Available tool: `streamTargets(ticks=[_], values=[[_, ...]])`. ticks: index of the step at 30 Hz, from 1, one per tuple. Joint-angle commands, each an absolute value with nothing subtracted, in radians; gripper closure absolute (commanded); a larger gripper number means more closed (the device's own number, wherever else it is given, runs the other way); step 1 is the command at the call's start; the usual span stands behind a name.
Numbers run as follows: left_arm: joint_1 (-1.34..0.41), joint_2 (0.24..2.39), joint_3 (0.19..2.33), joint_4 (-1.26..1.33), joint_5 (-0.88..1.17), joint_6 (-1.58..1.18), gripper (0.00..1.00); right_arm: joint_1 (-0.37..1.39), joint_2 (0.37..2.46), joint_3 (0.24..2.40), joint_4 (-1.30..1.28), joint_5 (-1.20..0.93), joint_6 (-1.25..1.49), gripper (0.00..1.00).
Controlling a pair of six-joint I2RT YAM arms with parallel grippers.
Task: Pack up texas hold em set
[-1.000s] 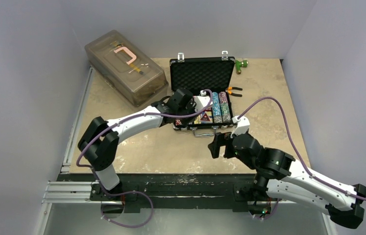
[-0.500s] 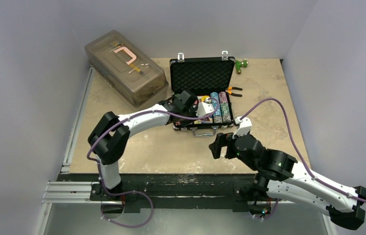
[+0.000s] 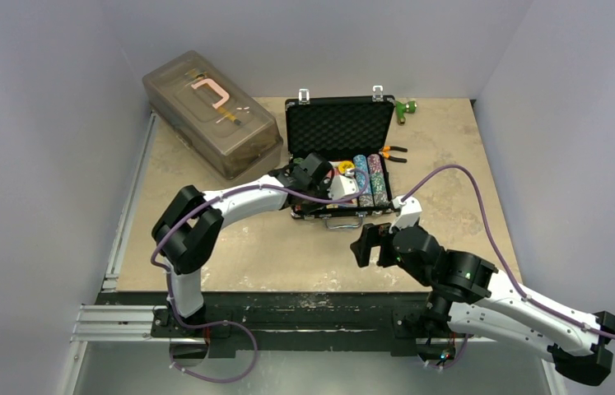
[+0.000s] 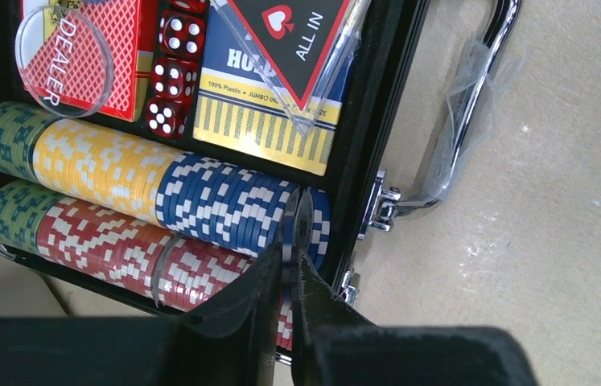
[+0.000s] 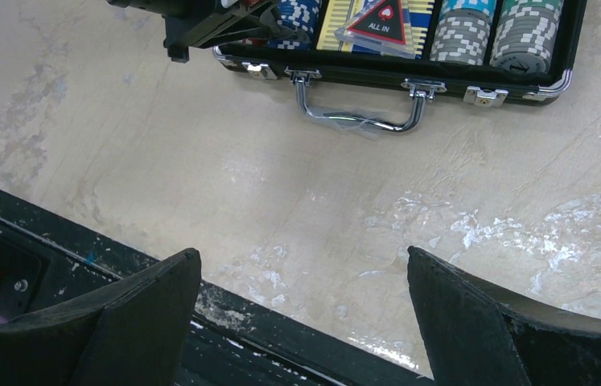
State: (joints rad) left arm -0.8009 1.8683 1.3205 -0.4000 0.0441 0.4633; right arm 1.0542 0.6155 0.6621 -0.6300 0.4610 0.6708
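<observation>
My left hand (image 4: 290, 273) is pressed together on a dark chip (image 4: 297, 221). The chip stands on edge at the near end of the blue chips (image 4: 224, 205), just short of the near wall of the briefcase (image 4: 377, 121). The blue chips share their row with yellow chips (image 4: 100, 165) and then green chips (image 4: 3, 137) toward the far end. The row of red chips (image 4: 112, 241) lies just to the left of them, along the case's left edge.

To the right of the blue row, red dice (image 4: 170, 80) sit in a line between two card decks. A clear disc marked DEALER (image 4: 63, 60) lies on the red deck (image 4: 124, 56). A clear triangle marked ALL IN (image 4: 297, 36) lies on the blue and yellow deck (image 4: 261, 121). Two more chip rows (image 5: 494, 32) fill the right side.

The case sits open at the middle of the table (image 3: 287, 247), with its foam-lined lid (image 3: 338, 125) upright on the far side. Its silver handle (image 5: 357, 121) faces me, with a scrap of clear wrap on it.

My right hand (image 5: 303, 257) hangs over bare table just near of that handle, fingers wide apart and holding nothing.

Orange-handled pliers (image 3: 393, 153) lie just right of the case. A large translucent box (image 3: 209, 111) stands at the far left.
</observation>
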Motion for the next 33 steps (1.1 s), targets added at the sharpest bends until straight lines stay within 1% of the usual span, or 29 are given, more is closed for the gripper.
streamTargets(ticks=[1,6,7,12,17,20,24,25,26,28,30,31,33], values=[[-0.802,1.878,1.353,-0.415,0.082,0.474,0.85,1.053,0.619,0.667,-0.626,0.488,0.687,0.03],[-0.802,1.835,1.336,-0.371,0.086,0.437,0.53,1.053,0.628,0.667,-0.624,0.489,0.687,0.02],[-0.801,1.822,1.333,-0.363,0.091,0.427,0.50,1.053,0.630,0.669,-0.625,0.491,0.687,0.02],[-0.787,1.717,1.300,-0.337,0.114,0.340,0.48,1.052,0.637,0.671,-0.631,0.501,0.695,0.02],[-0.751,1.489,1.183,-0.300,0.125,0.151,0.48,1.052,0.669,0.663,-0.613,0.511,0.709,0.01],[-0.723,1.338,1.116,-0.318,0.036,0.022,0.47,1.052,0.735,0.657,-0.571,0.499,0.715,0.01],[-0.631,1.177,1.121,-0.443,-0.106,-0.204,0.46,1.044,0.873,0.680,-0.462,0.455,0.700,0.01],[-0.598,1.145,1.125,-0.474,-0.128,-0.253,0.46,1.033,0.917,0.697,-0.436,0.436,0.692,0.03],[-0.567,1.110,1.123,-0.497,-0.146,-0.287,0.45,1.019,0.960,0.717,-0.410,0.412,0.685,0.07],[-0.537,1.035,1.086,-0.491,-0.205,-0.284,0.43,0.986,1.064,0.776,-0.376,0.373,0.693,0.19],[-0.536,0.948,1.009,-0.427,-0.257,-0.238,0.38,0.936,1.146,0.822,-0.351,0.320,0.719,0.33],[-0.536,0.903,0.974,-0.404,-0.279,-0.238,0.35,0.904,1.182,0.838,-0.332,0.283,0.731,0.35],[-0.536,0.835,0.945,-0.394,-0.283,-0.256,0.33,0.841,1.251,0.860,-0.281,0.202,0.746,0.39]])
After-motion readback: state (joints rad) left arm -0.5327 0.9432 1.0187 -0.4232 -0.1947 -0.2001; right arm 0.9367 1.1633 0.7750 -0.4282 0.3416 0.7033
